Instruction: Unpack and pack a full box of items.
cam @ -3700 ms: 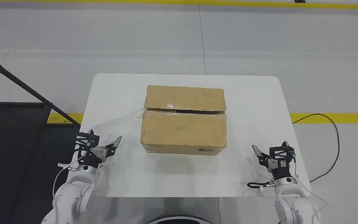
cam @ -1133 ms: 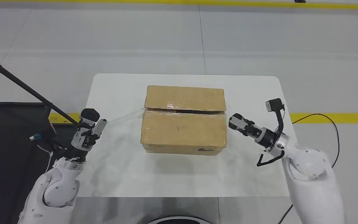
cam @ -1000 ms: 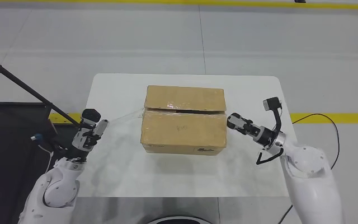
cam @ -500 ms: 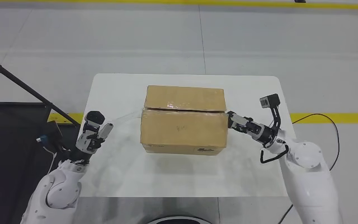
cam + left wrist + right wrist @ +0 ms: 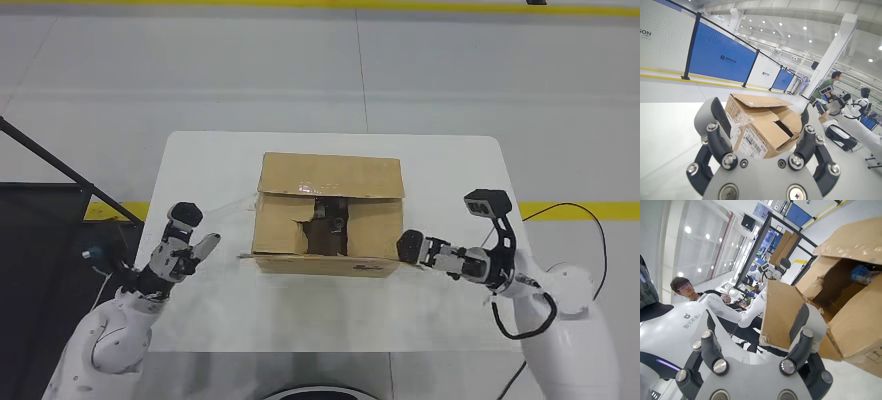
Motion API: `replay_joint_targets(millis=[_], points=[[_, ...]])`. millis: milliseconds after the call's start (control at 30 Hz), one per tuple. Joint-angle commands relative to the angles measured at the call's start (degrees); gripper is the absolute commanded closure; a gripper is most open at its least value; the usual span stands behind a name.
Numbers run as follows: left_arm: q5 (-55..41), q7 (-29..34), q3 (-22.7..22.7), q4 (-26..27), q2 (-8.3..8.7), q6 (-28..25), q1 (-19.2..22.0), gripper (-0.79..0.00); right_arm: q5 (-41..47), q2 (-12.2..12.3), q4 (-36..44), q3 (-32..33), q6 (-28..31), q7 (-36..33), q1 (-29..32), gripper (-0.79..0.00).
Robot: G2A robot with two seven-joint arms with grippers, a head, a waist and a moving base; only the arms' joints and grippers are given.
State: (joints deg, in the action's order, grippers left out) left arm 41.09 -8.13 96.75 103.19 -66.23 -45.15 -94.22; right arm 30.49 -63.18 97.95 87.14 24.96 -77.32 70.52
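Two pincers flank the cardboard box (image 5: 330, 178) on the white bench (image 5: 450, 180). The left pincer (image 5: 195, 248) is spread wide with nothing in it, and the box sits just ahead of it, framed between its fingers in the left wrist view (image 5: 761, 108). The right pincer (image 5: 410, 246) is also spread. The box's loose near flap (image 5: 778, 313) stands in its gap, close against one finger pad (image 5: 800, 319) and apart from the other, so it looks straddled, not clamped.

The cardboard looks stiff enough to hinge, but it is ragged and torn along its edges, so a flap would probably bend or rip if pulled from a weak spot. The best hold is likely on the sound free edge near a corner, folding it along its crease. A full box will probably be heavy and should stay put on the bench while the flaps are worked.

From above, dark items (image 5: 328, 222) show through the opening. The right wrist view looks in low under the far flap and picks out a blue wrapped item (image 5: 859, 273). The left wrist view adds a crumpled strand of clear tape (image 5: 740, 119) on the box's labelled end
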Motion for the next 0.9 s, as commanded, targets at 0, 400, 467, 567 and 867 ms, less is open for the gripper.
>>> replay_joint_targets(millis=[0,400,467,567,867], points=[[2.78,0.34,-0.19,-0.06,0.06,-0.86,-0.08,-0.785,-1.49,0.23,1.59,0.19,0.64,-0.92,1.23,-0.785],[17.07,-3.35,-0.57,-1.31,0.35,-5.89,-1.52,-0.785,-13.11,1.65,8.46,-1.38,2.17,0.17,5.79,-0.785],[17.07,-3.35,-0.57,-1.31,0.35,-5.89,-1.52,-0.785,-14.09,1.85,8.59,-1.82,2.49,0.49,5.95,-0.785],[17.07,-3.35,-0.57,-1.31,0.35,-5.89,-1.52,-0.785,-14.87,2.09,8.61,-2.3,2.98,0.98,6.05,-0.785],[17.0,-3.21,-0.69,-1.31,0.35,-5.83,-1.54,-0.785,-15.25,2.62,7.96,-3.45,1.86,2.4,5.65,-0.785]])
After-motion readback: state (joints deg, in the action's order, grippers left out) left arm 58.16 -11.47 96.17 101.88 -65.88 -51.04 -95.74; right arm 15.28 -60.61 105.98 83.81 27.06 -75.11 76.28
